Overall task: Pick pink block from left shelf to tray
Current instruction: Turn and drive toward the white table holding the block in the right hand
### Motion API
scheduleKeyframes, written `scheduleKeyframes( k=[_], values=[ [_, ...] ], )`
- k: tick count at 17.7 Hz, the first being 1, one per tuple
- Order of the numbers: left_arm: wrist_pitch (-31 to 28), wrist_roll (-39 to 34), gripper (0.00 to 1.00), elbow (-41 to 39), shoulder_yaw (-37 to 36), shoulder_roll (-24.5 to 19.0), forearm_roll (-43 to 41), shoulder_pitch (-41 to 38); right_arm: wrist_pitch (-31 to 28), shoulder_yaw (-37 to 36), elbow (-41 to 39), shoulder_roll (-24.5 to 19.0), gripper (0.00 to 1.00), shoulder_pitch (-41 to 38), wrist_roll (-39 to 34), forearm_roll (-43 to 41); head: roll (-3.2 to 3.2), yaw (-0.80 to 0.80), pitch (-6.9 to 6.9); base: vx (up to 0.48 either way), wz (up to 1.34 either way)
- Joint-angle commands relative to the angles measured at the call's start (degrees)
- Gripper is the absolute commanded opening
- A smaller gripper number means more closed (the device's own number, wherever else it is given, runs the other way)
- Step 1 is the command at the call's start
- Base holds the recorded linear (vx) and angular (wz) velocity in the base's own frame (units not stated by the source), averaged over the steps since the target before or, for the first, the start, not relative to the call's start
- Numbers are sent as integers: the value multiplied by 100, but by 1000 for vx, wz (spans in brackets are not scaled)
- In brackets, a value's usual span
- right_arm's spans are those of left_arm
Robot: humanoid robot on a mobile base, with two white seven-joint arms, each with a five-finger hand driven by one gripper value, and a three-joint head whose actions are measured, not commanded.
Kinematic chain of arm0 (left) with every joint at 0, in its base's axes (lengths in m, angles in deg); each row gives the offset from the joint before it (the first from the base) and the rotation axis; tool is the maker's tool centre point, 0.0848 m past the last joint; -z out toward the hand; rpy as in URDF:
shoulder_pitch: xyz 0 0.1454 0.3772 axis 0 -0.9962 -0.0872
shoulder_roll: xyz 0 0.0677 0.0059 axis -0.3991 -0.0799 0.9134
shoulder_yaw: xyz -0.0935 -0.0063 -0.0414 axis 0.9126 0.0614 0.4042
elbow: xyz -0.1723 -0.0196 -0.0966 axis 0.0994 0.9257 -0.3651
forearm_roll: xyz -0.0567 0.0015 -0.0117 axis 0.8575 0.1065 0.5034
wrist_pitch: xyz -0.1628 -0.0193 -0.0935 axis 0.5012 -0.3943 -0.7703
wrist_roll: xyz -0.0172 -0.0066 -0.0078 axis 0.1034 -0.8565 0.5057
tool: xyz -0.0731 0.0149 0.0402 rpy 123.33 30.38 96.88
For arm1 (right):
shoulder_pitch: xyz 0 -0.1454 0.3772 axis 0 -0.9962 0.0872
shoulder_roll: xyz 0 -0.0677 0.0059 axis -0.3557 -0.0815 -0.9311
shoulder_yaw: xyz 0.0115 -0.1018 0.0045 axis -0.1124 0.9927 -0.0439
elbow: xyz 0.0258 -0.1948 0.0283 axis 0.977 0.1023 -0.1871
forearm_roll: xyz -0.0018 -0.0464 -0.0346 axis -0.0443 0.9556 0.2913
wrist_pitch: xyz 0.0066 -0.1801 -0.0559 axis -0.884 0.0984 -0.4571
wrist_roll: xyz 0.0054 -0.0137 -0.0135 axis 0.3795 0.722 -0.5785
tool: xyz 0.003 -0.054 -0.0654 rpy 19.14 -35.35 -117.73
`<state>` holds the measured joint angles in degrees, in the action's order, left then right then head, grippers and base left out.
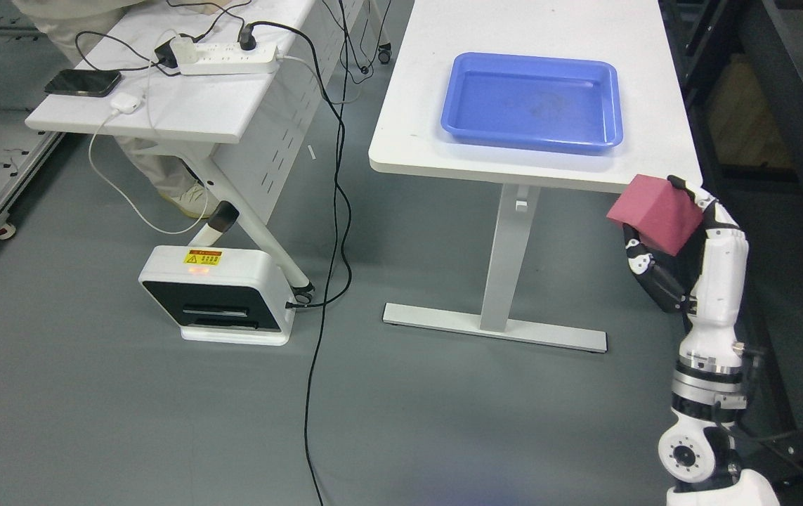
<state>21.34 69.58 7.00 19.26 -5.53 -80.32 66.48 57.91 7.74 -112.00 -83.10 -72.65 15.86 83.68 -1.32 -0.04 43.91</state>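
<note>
A pink block (654, 212) is held in my right hand (664, 235), whose black-and-white fingers curl around it from below and from the top right. The hand hangs in the air just below and in front of the near right corner of the white table (415, 126). On that table lies an empty blue tray (532, 102), up and to the left of the block. My right arm rises from the lower right corner. The left arm does not show.
A second white table (183, 105) at upper left carries a power strip (229, 60), a phone (82, 82) and cables. A white box-shaped device (215, 295) sits on the grey floor, with a black cable trailing past it. Dark shelving (780, 84) lines the right edge.
</note>
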Motion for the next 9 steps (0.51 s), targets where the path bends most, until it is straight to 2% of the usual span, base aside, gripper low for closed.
scheduleKeyframes(
  k=[1, 9],
  values=[
    [3, 1, 100, -100, 0, -100, 0, -114, 0, 9, -1, 100, 12, 6, -4, 0, 0, 0, 0, 273, -69],
    [3, 1, 100, -100, 0, -100, 0, -114, 8, 52, -1, 100, 15, -3, -30, 9, 0, 0, 0, 263, -63]
  ],
)
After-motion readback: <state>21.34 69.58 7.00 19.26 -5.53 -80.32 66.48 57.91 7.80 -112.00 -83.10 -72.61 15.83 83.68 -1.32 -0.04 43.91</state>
